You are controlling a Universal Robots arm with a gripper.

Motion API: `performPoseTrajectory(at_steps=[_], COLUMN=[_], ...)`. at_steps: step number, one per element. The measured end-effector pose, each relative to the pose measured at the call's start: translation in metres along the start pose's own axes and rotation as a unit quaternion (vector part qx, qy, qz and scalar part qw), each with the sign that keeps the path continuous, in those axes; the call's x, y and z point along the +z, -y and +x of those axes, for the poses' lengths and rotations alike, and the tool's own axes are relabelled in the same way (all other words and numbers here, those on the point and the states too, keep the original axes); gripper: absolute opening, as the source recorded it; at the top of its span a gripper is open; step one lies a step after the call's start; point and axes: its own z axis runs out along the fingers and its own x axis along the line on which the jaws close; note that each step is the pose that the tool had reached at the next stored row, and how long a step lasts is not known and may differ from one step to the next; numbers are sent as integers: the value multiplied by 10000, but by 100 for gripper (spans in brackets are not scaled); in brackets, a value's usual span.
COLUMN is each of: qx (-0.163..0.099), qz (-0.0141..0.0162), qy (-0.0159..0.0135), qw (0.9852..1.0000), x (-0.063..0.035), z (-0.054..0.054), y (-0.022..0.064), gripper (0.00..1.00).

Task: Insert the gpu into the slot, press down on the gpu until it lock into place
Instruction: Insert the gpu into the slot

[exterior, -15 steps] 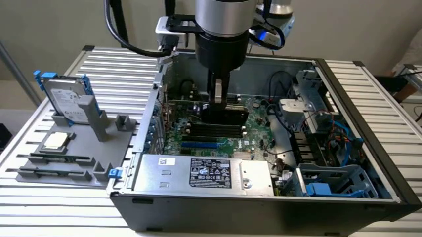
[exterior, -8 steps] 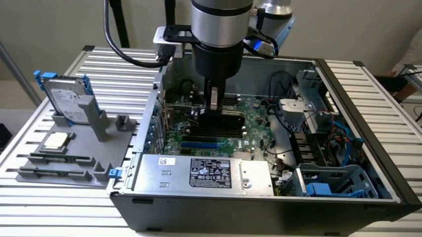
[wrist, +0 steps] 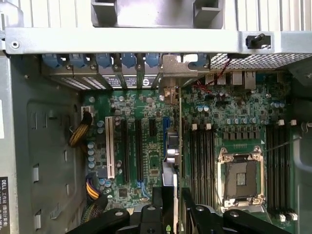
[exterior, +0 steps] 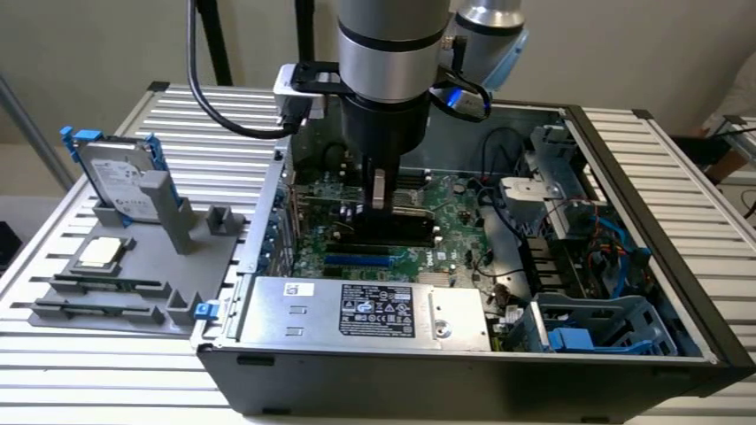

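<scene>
Nearest the slatted worktop's [exterior: 106,354] front edge stands an open computer case [exterior: 473,381], its dark near wall hiding the lower part of what lies inside. Just behind that wall sits a silver labelled power-supply box [exterior: 354,310], and beside it, towards the exterior view's right, a blue-grey drive cage [exterior: 590,323] whose contents are hard to make out. Beyond the box lies the green motherboard [exterior: 455,239], and on it the slot [exterior: 358,260] shows as a short bright-blue strip, partly covered. The gripper [exterior: 378,202] hangs just beyond and above the slot, clenched on the gpu [wrist: 174,168]. In the wrist view the card is seen edge-on as a thin dark line between the two black fingers [wrist: 163,200], running away from them towards the case's rear brackets. Its lower edge is hidden, so it cannot be told whether the card touches the slot or merely hangs over it. Next to the card in that view are black memory slots [wrist: 202,161] and a silver processor socket [wrist: 241,178]. The arm [exterior: 390,53] rises from the gripper and is cut off at the top of the exterior view, masking the board's far part. Towards the worktop's edge on the exterior view's left, close beside the case, a grey fixture [exterior: 177,230] holds an upright hard drive [exterior: 119,173] and smaller parts too small to name.
</scene>
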Motion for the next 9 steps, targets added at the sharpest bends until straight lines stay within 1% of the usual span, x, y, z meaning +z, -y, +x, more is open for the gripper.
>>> performPoseTrajectory(at_steps=[9], qx=[9], qz=[0], qy=[-1], qw=[10000], x=[162], z=[18], y=[-4], gripper=[26])
